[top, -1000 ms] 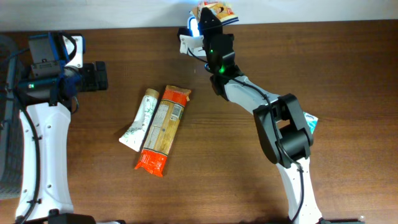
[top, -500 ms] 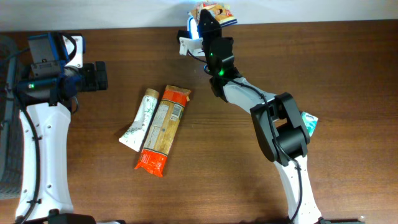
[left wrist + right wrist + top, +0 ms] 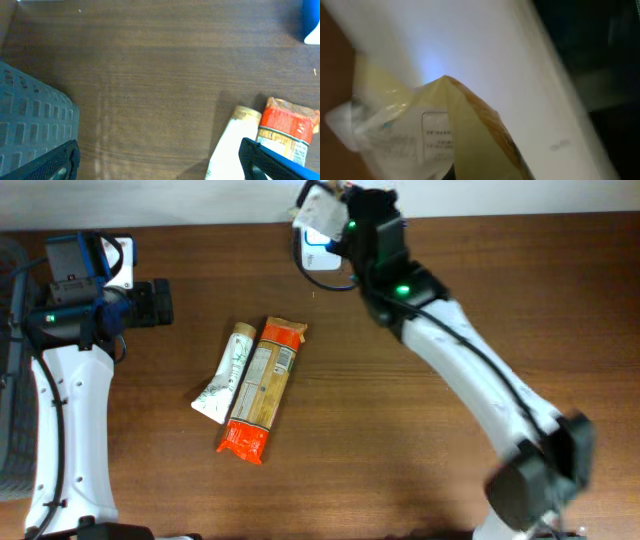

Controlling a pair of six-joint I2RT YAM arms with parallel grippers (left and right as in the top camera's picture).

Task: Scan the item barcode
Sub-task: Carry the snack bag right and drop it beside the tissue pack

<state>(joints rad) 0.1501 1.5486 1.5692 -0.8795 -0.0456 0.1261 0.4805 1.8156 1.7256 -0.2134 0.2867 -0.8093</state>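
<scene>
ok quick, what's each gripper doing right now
Left gripper: open, holding nothing.
Right gripper: shut on the crinkly yellow-orange plastic packet.

White tube (image 3: 226, 374) beside orange packet (image 3: 262, 388), grey basket (image 3: 30, 120), wooden table (image 3: 380, 440)

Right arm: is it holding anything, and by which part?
Yes. The right gripper is shut on a yellow packet, held up by the lit scanner. Exactly where it pinches the packet is hidden.
</scene>
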